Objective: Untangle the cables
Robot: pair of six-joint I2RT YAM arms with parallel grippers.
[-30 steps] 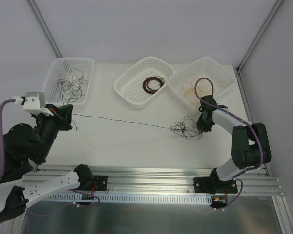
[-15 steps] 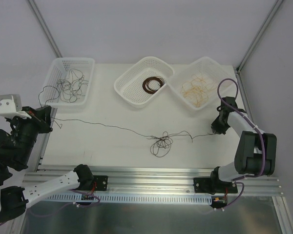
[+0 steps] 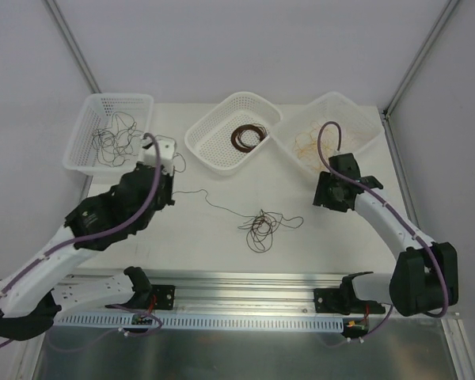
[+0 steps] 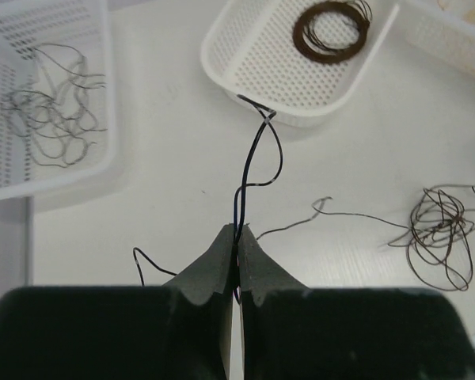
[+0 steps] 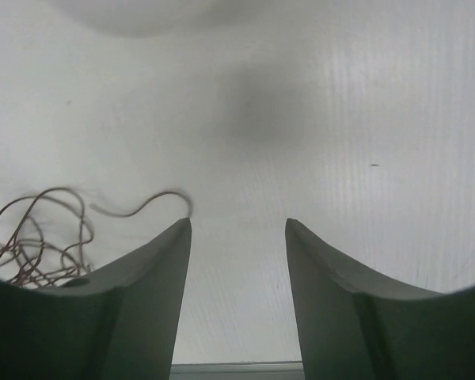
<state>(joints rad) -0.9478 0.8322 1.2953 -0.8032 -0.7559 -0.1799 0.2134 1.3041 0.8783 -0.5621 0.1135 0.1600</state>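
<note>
Grips thin black springy wire (image 4: 239, 207) in shut left tool (image 4: 237, 237), now swung inward. Releases with right tool (image 5: 237, 237), jaws apart, empty. Leaves dark tangle of curly wires (image 3: 261, 228) slack, no longer stretched, on white table (image 3: 214, 247), midway between arms; probably needs another pull.

white baskets (image 3: 119, 96): three | robot arms (image 3: 111, 210): two | bunches of cables (image 3: 260, 226): four

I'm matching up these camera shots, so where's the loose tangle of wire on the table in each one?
Top external: tangle, table centre, between the arms.
Left wrist: right edge.
Right wrist: lower left corner.
Shared landmark: coil basket, in top and left wrist views only.
</note>
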